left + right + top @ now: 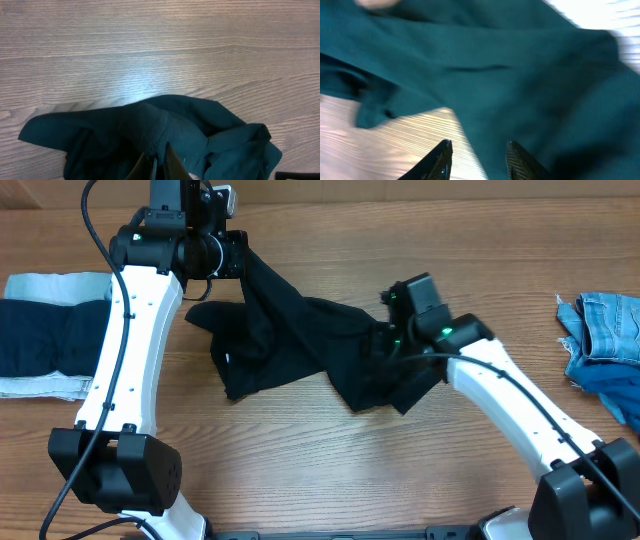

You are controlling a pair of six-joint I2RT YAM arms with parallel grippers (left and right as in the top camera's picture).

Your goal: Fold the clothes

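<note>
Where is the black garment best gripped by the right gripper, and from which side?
Grip the bunched right end of the black garment, coming low from the right. The left gripper pinches its far left edge raised, so the cloth slopes down toward that end, which lies on the table by the open right gripper.

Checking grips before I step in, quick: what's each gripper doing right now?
Left gripper: shut on the black garment.
Right gripper: open, jaws apart over that garment.
</note>
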